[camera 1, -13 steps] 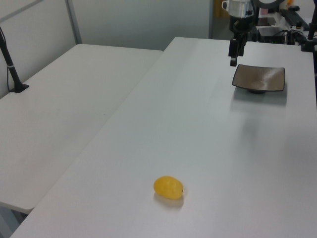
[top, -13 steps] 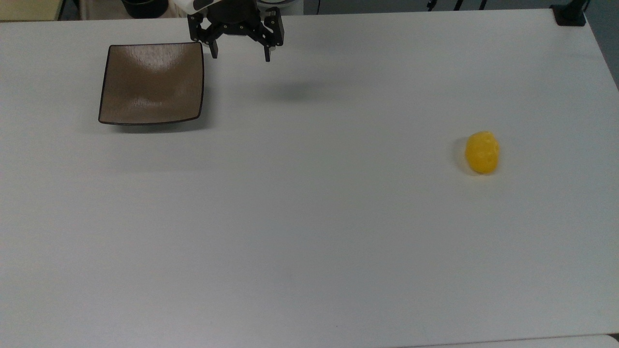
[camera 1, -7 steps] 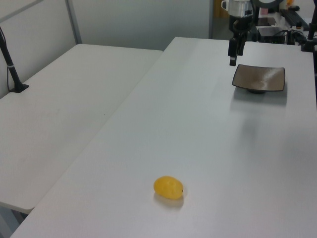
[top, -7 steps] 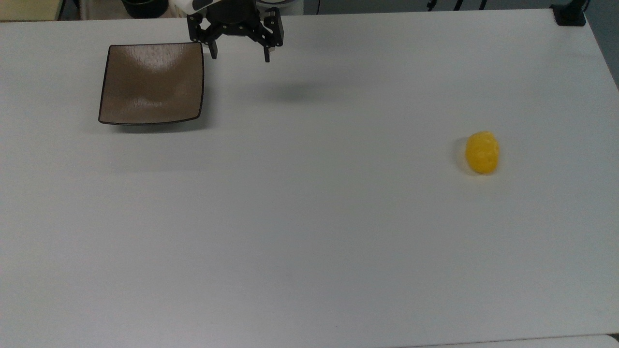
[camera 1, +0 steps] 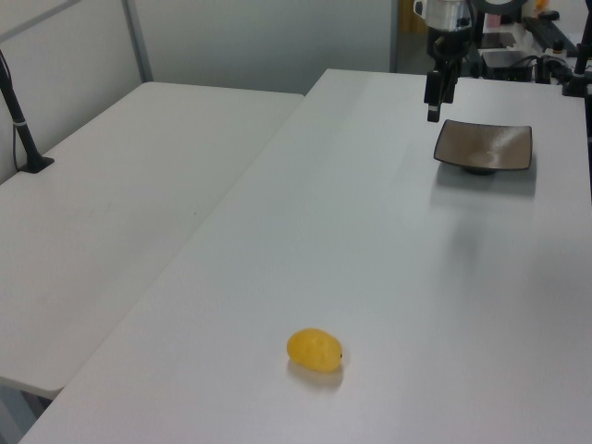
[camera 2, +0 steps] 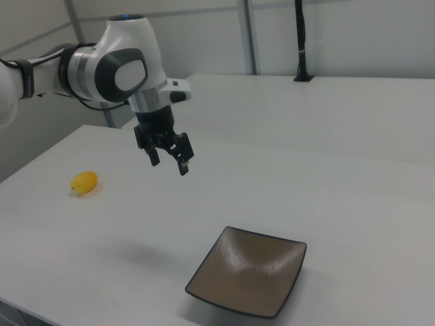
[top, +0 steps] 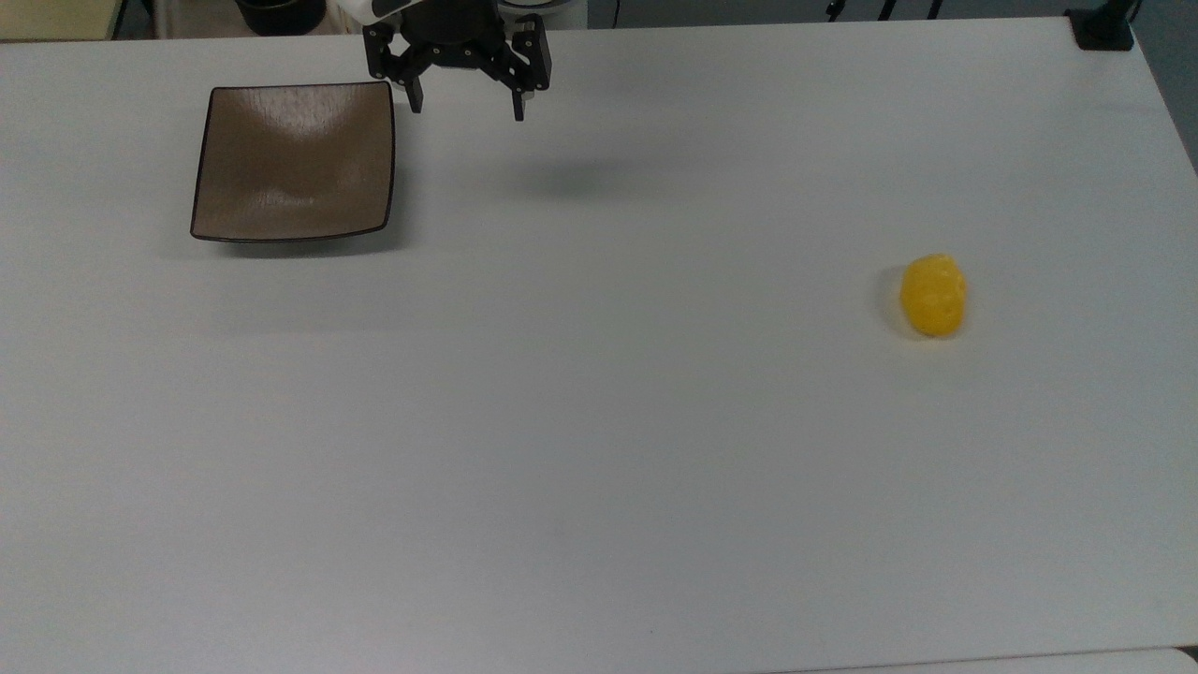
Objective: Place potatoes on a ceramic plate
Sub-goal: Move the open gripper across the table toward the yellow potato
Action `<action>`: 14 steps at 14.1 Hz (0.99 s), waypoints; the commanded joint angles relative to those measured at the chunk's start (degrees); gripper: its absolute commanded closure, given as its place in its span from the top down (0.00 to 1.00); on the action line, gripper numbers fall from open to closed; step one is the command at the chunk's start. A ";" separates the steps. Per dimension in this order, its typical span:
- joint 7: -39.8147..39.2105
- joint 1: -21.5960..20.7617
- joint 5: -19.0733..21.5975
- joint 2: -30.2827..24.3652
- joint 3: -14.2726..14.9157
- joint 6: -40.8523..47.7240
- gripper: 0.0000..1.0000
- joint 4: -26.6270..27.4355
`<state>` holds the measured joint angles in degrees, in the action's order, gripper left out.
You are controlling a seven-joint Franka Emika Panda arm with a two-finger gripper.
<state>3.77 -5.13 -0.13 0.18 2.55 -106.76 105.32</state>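
The potato [top: 933,295] is a small yellow-orange oval lying on the white table at the top view's right, also seen near the front in the left view [camera 1: 314,351] and far left in the right view [camera 2: 84,182]. The square glossy brown ceramic plate [top: 292,161] sits bare at the top view's upper left, with its dark rim showing in the left view [camera 1: 484,147] and the right view [camera 2: 248,280]. My gripper [top: 465,104] [camera 1: 432,113] [camera 2: 168,165] hangs open in the air just right of the plate in the top view, holding nothing, far from the potato.
The white table [top: 599,421] stretches wide between plate and potato. A second white table [camera 1: 120,213] adjoins it at the left view's left, with a black post [camera 1: 20,120] clamped on it. Dark equipment [camera 1: 518,51] stands behind the plate.
The gripper has not moved, staying open beside the plate. Potato and plate have not moved.
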 commanded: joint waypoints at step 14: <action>29.97 -12.17 3.64 17.29 -13.27 -12.12 1.00 -17.86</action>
<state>28.97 -11.45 3.48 11.13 -11.13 -111.80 91.97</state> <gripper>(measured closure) 0.000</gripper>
